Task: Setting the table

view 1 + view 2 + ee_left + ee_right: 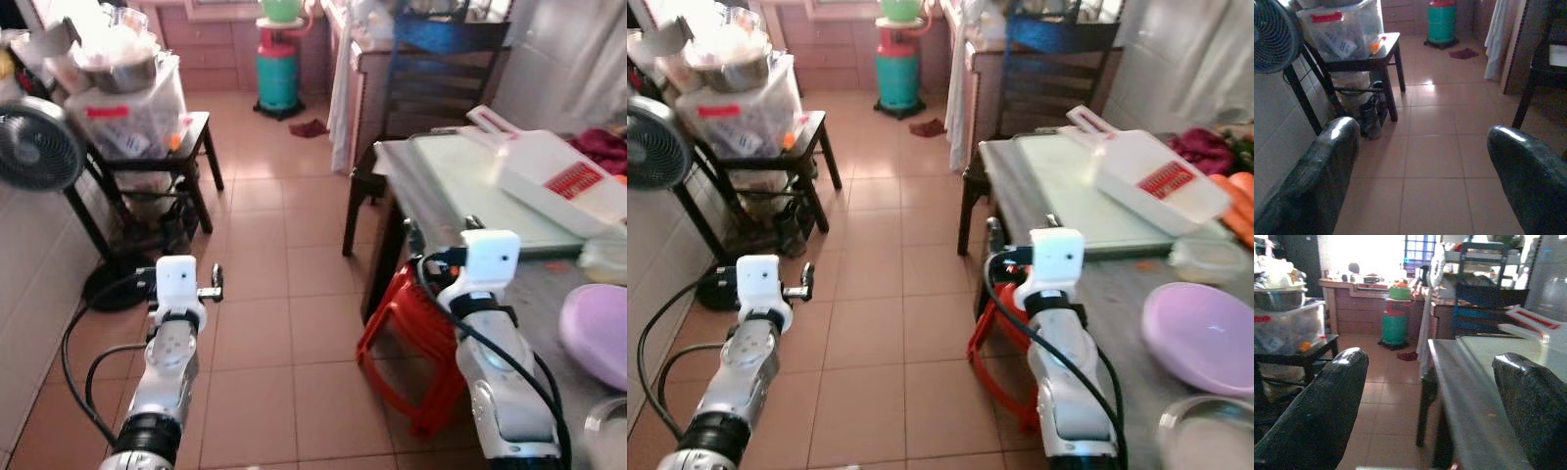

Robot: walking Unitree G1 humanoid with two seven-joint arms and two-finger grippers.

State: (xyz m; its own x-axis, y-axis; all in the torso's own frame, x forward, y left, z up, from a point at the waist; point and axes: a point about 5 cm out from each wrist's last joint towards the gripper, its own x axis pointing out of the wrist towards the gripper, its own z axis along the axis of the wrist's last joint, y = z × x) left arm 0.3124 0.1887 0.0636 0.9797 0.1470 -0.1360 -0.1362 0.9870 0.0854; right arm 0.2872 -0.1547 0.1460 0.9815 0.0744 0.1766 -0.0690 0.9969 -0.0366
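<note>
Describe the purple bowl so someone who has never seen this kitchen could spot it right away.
Find the grey table on the robot's right, with a pale green cutting board on it. The purple bowl sits nearer the robot than that board, just in front of a clear lidded container. It is the table's one round, lilac-coloured dish, unlike the metal rim below it.

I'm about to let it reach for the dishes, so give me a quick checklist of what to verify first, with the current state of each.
1. Left hand open and holding nothing: ok, tiled floor shows between its fingers.
2. Right hand open and holding nothing: ok, it looks along the table edge.
3. Purple bowl within sight on the table: ok, near the robot's right side.
4. Bowl free of things stacked on it: ok.
5. Red stool under the table, beside the right arm: not ok for stepping closer, it may block the feet.
6. Contents of the clear container beyond the bowl: cannot tell.
</note>
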